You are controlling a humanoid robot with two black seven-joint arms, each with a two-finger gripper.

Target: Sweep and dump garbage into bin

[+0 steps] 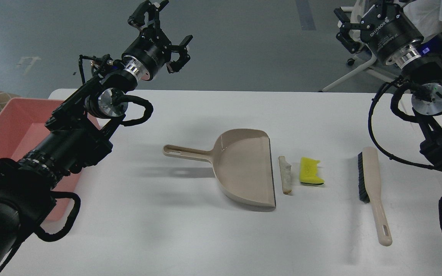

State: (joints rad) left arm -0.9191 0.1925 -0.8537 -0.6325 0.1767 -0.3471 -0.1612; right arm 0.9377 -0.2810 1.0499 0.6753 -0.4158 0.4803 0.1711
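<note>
The garbage lies mid-table: a pale beige crusty strip (285, 174) and, just right of it, a yellow sponge chunk (310, 171). A beige dustpan (244, 166) rests with its open lip next to the strip and its handle pointing left. Further right lies a beige black-bristled brush (371, 188), handle toward me. The pink bin (2, 130) sits at the table's left edge, partly hidden by my left arm. My left gripper (165, 32) hangs open and empty high above the table's far left. Open and empty too, my right gripper (361, 17) is raised at the top right, partly cut off by the frame.
The white table (167, 237) ends at its far edge near the top; grey floor lies beyond. A white wheeled stand (353, 73) is behind the table at the far right. Black cables loop off both arms.
</note>
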